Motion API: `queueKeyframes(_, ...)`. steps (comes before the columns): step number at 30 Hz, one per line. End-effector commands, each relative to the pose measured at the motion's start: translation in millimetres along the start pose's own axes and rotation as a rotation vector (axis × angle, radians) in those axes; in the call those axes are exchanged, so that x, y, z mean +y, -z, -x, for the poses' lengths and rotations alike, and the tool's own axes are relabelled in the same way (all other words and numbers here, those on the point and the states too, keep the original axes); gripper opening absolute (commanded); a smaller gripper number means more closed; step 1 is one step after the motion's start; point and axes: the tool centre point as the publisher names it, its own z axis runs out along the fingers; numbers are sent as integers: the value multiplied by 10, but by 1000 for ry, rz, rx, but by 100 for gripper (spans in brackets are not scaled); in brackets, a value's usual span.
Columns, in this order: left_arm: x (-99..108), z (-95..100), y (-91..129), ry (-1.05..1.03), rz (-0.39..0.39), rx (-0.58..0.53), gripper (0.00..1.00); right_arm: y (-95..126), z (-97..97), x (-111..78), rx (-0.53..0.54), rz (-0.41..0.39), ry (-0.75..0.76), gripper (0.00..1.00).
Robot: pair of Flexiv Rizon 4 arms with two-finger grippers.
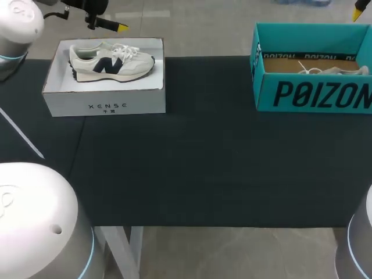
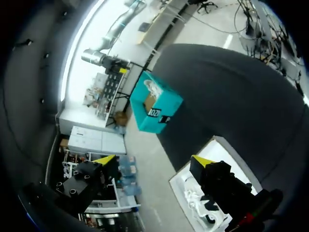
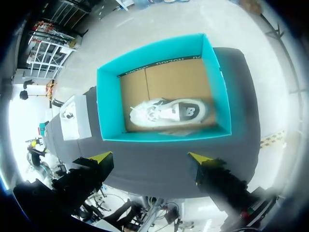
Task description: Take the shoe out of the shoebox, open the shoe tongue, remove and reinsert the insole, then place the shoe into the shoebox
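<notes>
Looking over the dark counter (image 1: 203, 163): white shoebox (image 1: 104, 104) on the left, teal shoebox (image 1: 314, 93) on the right, each with a pale sneaker inside, white-box sneaker (image 1: 110, 63) on its side and teal-box sneaker (image 3: 166, 112) upright. The left end effector (image 2: 152, 159) hovers by the white shoebox's far edge and the right end effector (image 3: 149, 157) above the teal shoebox, both with fingers apart and empty. Sneakers are probably light and floppy on top, so I'd grab the stiffer heel, not the laces.

Two shoeboxes sit on one dark surface (image 1: 203, 168): one white box (image 1: 104, 104), and one teal box (image 1: 314, 96) well to the right of the white box. There are two shoes: one cream sneaker (image 1: 110, 63) inside the white box, and one white sneaker (image 3: 169, 112) inside the teal box. There are two robot arms, the left arm (image 1: 35, 221) and the right arm (image 1: 360, 244). Each has two yellow-tipped fingers (image 2: 212, 174), four fingers in all.
</notes>
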Motion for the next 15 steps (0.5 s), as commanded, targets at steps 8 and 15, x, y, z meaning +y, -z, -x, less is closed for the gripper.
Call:
queueKeyframes(8, 559, -101, 247, 1473, 1072, 226, 100, 3, -1, -11, -2, 2, -1, 100)
queueKeyframes(15, 971, -432, 448, 1611, 1280, 214, 100, 3, -1, -11, -2, 2, -1, 100)
